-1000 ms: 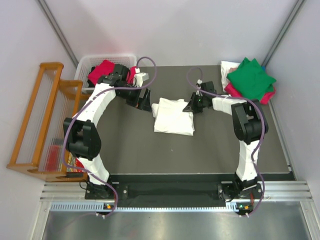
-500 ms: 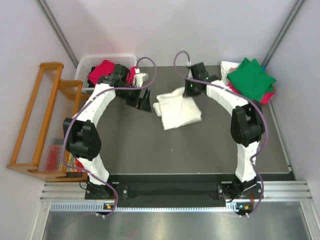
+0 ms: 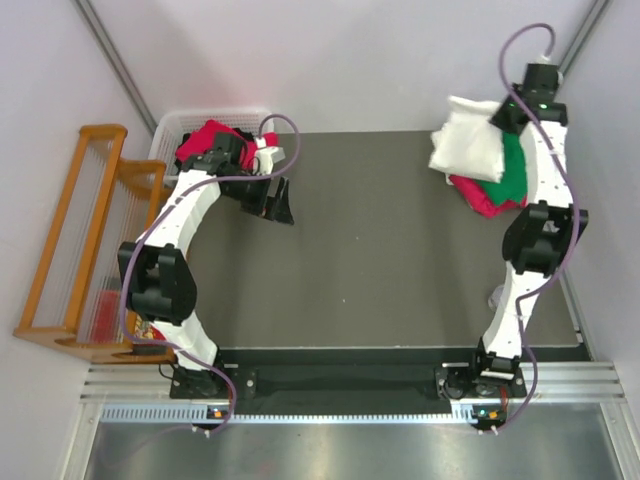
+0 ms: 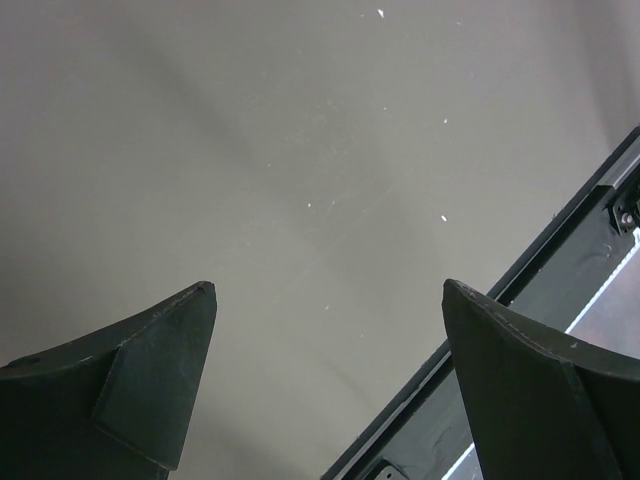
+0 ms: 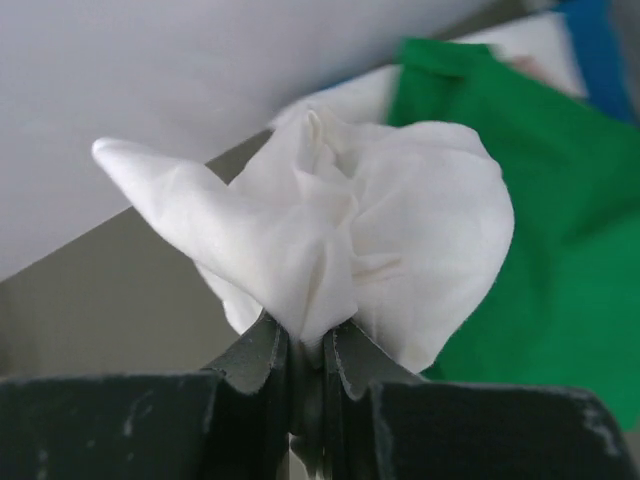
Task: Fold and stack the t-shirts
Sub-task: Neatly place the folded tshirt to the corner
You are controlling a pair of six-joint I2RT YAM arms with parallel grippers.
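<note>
Pinches the white t-shirt (image 5: 350, 250) in the right gripper (image 5: 308, 345), nearly shut on a bunched fold, cloth spilling ahead of the fingertips over the green t-shirt (image 3: 515, 165) and crimson-pink t-shirt (image 3: 478, 195) at the table's (image 3: 380, 260) far right corner. Holds the left gripper (image 4: 330, 290) spread wide, empty.

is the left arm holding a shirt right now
No, the left arm's jaws stand wide open in the wrist view, with only bare table between them.

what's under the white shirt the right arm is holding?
Green t-shirt, with the edges of a crimson-pink t-shirt showing below it. The white t-shirt hangs over part of the green one.
</note>
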